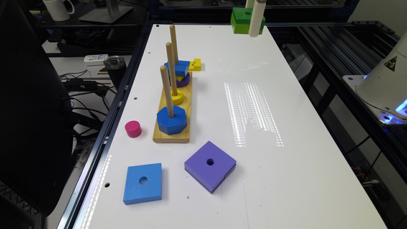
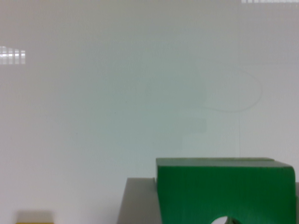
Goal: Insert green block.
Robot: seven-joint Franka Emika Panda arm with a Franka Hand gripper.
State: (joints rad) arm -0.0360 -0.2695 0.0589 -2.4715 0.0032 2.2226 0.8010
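Exterior view, gripper [image 1: 254,19] holding green block [image 1: 243,20] above table's [image 1: 286,175] far edge

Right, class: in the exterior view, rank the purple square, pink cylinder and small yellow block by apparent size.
1. purple square
2. pink cylinder
3. small yellow block, though it lies farther from the camera, so its rank below the cylinder is unsure.

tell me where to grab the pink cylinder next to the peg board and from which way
Grip the pink cylinder across its curved side wall, coming straight down from above. It stands upright on its flat end, apart from the wooden base, with bare table around it, so a top-down pinch looks workable.
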